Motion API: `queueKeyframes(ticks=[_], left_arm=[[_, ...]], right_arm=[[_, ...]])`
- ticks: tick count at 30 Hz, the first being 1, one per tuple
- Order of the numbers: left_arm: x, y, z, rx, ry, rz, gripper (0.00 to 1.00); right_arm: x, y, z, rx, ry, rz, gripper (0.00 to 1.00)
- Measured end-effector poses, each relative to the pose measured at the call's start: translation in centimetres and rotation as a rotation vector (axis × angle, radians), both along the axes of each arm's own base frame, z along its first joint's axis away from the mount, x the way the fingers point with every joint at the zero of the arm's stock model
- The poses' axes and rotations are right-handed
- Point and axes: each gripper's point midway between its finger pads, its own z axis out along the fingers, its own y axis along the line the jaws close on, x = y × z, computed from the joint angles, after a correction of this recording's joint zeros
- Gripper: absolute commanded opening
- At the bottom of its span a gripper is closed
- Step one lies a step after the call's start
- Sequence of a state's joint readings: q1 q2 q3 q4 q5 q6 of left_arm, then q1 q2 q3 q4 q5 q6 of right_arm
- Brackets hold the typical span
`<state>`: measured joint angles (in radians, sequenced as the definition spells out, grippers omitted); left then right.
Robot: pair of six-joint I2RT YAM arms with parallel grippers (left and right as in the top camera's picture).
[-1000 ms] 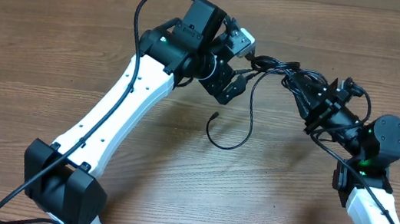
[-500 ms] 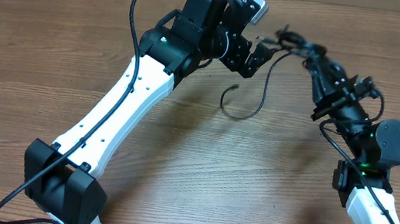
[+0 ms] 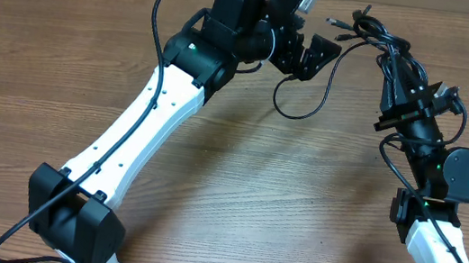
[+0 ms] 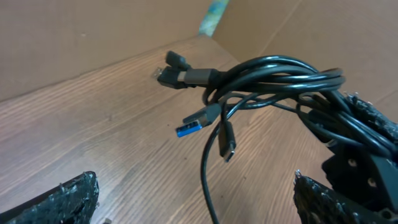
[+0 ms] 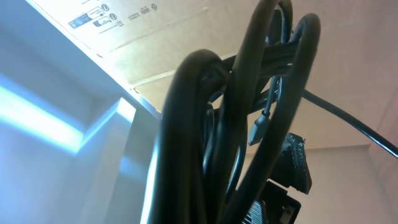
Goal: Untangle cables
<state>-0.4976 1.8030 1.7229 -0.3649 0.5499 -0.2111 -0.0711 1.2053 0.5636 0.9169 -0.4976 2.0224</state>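
Observation:
The cables (image 3: pixel 370 30) are a bunch of thin black cords looped together near the table's far edge. My right gripper (image 3: pixel 395 73) is shut on them. In the right wrist view the cables (image 5: pixel 249 93) fill the frame as thick dark loops, with one fingertip (image 5: pixel 297 165) beside them. One loose strand (image 3: pixel 305 114) hangs from the bunch and curls over the wood. My left gripper (image 3: pixel 303 57) stands wide open just left of the bunch. In the left wrist view the cables (image 4: pixel 280 74) show several plug ends, one with a blue tip (image 4: pixel 188 129). The strand runs between the open fingers of my left gripper (image 4: pixel 193 205) without touching them.
The wooden table (image 3: pixel 208 192) stretches toward me under both arms. A cardboard wall (image 4: pixel 267 25) with a strip of blue-green tape (image 4: pixel 214 15) stands along the far edge, close behind the bunch. The thick black cable (image 3: pixel 164 13) of the left arm arcs above that arm.
Both grippers have moved toward the far edge. The right one carried the bunch up and away, dragging the loose strand with it. The left gripper stayed open.

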Motion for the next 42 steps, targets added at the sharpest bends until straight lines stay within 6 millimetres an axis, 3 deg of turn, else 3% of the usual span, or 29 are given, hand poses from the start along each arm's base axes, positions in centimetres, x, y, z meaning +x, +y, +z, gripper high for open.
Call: queueKeyframes(ticks=[8, 17, 24, 28, 31, 37, 42], left_arm=[[0.1, -0.2, 0.6, 0.001, -0.058, -0.023, 0.96], [-1.0, -0.9, 0.9, 0.075, -0.266, -0.185, 0.76], [-2.4, -1.0, -0.2, 0.154, -0.388, -0.317, 0.27], [-2.6, -0.9, -0.5, 0.176, -0.413, -0.339, 0.14], [-2.7, -0.8, -0.6, 0.185, -0.419, -0.347, 0.12], [-2.8, -0.7, -0.9, 0.194, -0.415, -0.356, 0.19], [-2.9, -0.8, -0.9, 0.198, -0.429, -0.363, 0.15]], right_arm=[[-0.5, 1.1, -0.2, -0.022, 0.002, 0.067, 0.04], [-1.4, 2.5, -0.6, -0.055, 0.005, 0.164, 0.04], [-1.9, 3.3, -0.7, -0.072, 0.006, 0.213, 0.04], [-2.0, 3.4, -0.9, -0.075, 0.012, 0.224, 0.04], [-2.0, 3.5, -1.1, -0.075, 0.022, 0.230, 0.04], [-2.2, 3.7, -1.2, -0.079, 0.025, 0.245, 0.04], [-2.4, 4.0, -1.3, -0.086, 0.026, 0.265, 0.04]])
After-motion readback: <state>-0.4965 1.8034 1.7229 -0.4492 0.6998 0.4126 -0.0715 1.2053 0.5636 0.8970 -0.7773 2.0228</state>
